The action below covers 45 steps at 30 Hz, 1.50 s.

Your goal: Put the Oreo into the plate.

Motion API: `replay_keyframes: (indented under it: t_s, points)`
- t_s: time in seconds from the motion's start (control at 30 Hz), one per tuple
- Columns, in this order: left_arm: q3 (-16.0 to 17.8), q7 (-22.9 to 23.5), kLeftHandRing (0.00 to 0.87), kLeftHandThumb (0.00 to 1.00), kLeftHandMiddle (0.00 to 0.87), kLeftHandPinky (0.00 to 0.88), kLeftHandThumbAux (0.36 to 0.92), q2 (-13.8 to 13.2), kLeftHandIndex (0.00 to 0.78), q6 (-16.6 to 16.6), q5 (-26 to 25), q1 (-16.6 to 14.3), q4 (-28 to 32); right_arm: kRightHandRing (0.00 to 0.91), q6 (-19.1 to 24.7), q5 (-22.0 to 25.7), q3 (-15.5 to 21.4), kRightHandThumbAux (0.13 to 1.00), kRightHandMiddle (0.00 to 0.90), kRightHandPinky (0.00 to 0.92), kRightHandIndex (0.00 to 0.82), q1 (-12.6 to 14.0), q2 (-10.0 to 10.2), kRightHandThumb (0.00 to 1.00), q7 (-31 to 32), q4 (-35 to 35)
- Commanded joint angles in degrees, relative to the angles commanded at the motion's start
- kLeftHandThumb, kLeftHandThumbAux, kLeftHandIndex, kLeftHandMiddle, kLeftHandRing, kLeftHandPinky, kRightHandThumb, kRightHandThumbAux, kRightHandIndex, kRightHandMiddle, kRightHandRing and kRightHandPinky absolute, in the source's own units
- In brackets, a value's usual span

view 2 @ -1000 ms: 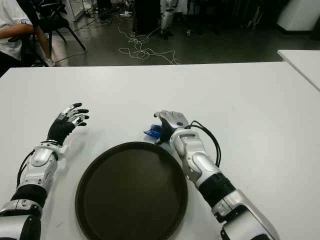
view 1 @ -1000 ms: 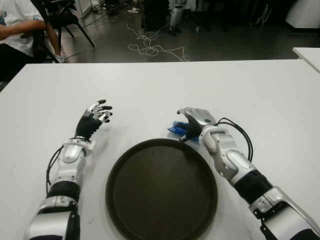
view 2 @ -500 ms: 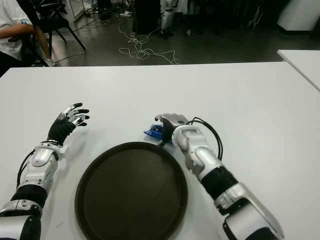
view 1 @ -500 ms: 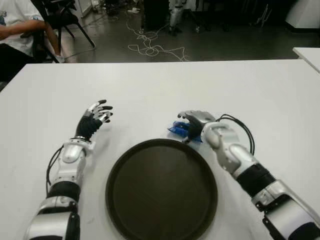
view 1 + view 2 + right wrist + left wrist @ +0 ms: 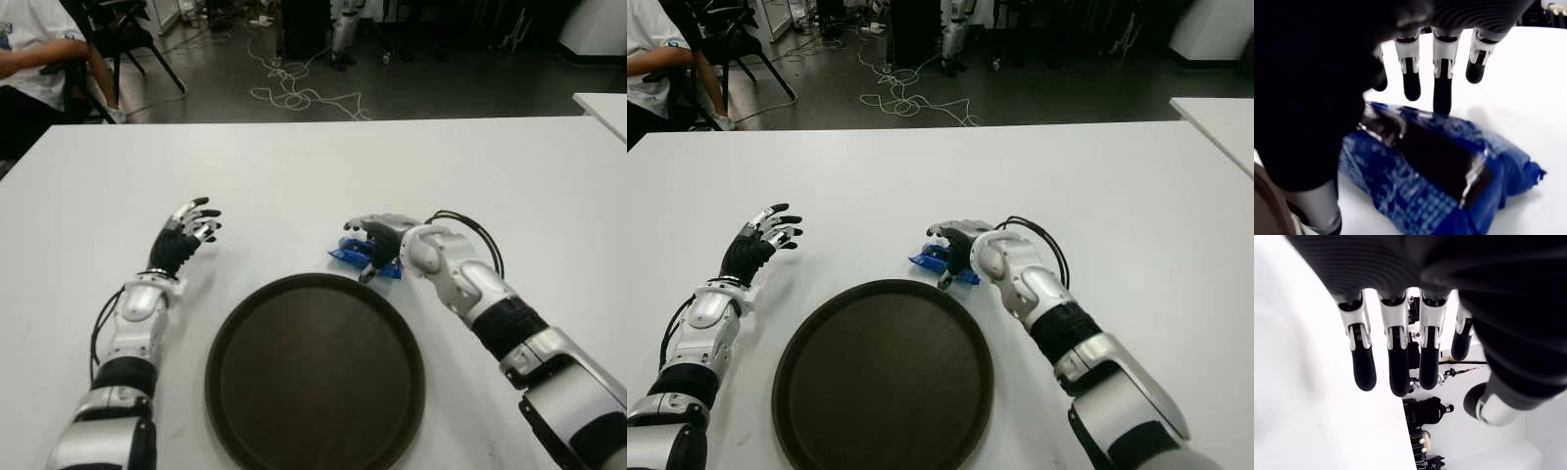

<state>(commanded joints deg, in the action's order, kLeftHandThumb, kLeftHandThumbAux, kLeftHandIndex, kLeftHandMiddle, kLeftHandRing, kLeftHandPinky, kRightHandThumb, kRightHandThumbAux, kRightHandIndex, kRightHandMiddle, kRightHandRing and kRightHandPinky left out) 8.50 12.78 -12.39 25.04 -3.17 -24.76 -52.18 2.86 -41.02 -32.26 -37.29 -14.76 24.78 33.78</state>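
Right wrist view: right hand (image 5: 1415, 73) over blue Oreo pack (image 5: 1440, 171), print seemingly unreadable.

Oreo (image 5: 364, 258): blue packet | flat on table | beside dark round plate (image 5: 315, 374)

The right hand (image 5: 380, 242) hides most of the blue Oreo pack (image 5: 350, 256).

a white table (image 5: 323, 162) fills the foreground. behind it, a dark floor (image 5: 411, 93) with tangled white cables (image 5: 294, 96), a black chair (image 5: 122, 34), and a seated person (image 5: 34, 59).
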Motion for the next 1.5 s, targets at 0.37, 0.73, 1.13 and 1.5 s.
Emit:
replay_keyframes:
  t_s: [0.37, 0.73, 1.13, 1.5]
  points:
    - [0.0, -0.2, 0.29, 0.156, 0.285, 0.34, 0.637, 0.2, 0.17, -1.1, -0.1, 0.7, 1.5, 0.126, -4.2, 1.6, 0.5, 0.836, 0.134, 0.071, 0.101, -0.9, -0.3, 0.0, -0.1, 3.4]
    - [-0.5, -0.9, 0.281, 0.142, 0.281, 0.328, 0.629, 0.1, 0.168, -1.8, 0.6, 1.3, 3.1, 0.143, -8.3, 2.6, 0.9, 0.851, 0.154, 0.1, 0.122, -1.9, -0.1, 0.0, -3.5, 8.2]
    - [-0.7, -1.1, 0.284, 0.147, 0.29, 0.332, 0.633, 0.2, 0.18, -1.6, 0.6, 1.8, 4.0, 0.147, -11.7, 2.3, 0.7, 0.853, 0.157, 0.108, 0.123, -2.5, -0.7, 0.0, -4.0, 9.5]
    - [-0.6, -1.1, 0.298, 0.163, 0.297, 0.349, 0.638, 0.6, 0.178, -1.8, 0.1, 2.4, 5.2, 0.306, -13.0, -0.4, -0.1, 0.766, 0.296, 0.302, 0.278, -1.7, -1.8, 0.078, -12.1, 9.6]
